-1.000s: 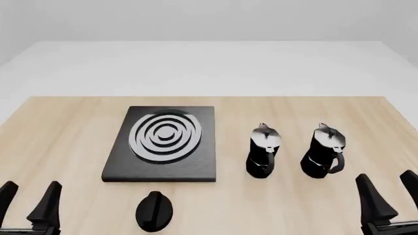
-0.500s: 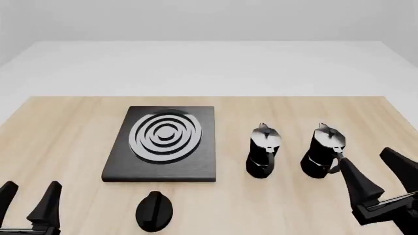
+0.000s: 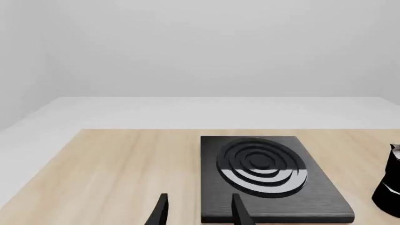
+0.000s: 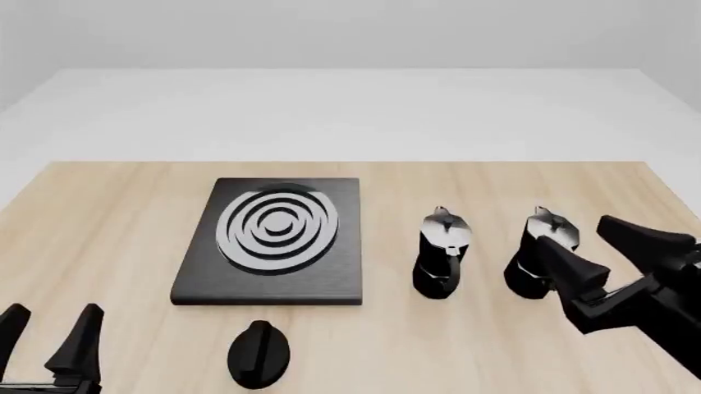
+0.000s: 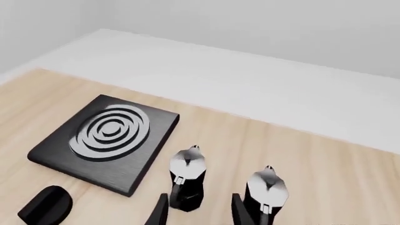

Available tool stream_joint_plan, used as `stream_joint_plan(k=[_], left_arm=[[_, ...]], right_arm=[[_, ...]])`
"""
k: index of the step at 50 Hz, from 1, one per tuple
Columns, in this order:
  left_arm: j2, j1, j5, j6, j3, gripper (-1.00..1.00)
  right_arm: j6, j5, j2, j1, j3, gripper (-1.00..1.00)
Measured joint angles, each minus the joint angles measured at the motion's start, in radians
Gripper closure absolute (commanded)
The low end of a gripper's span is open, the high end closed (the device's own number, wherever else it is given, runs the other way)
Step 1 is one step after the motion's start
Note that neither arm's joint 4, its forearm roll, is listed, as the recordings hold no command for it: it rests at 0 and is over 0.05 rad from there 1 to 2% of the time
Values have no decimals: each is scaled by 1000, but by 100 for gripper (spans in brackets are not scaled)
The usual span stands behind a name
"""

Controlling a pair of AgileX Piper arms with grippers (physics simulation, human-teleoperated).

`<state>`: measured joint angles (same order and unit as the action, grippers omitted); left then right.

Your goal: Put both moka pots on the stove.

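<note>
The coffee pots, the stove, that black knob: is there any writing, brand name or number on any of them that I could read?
None: no words, numbers or brand marks can be read in any view.
Stove: only silver-white rings, no text.
Left coffee pot and right coffee pot: plain black bodies, shiny lids, no label.
Black knob: plain, no markings.
Table: bare wood grain only.

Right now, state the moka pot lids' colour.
Shiny silver lids on both moka pots, clearest in the right wrist view.
</note>
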<state>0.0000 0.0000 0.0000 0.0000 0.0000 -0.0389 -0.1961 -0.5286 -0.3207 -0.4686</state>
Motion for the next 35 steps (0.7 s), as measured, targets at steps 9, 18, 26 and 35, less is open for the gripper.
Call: stream_joint_plan(k=[9, 18, 26, 35], left_arm=[[0, 0, 0, 0, 0, -100], [0, 0, 0, 0, 0, -100], [0, 0, 0, 0, 0, -100], [0, 0, 0, 0, 0, -100]], right_arm=[[12, -34, -91, -23, -57, -100], [34, -52, -188, -41, -103, -100], [53, -62, -273, -44, -140, -100], [71, -64, -369, -44, -178, -100]])
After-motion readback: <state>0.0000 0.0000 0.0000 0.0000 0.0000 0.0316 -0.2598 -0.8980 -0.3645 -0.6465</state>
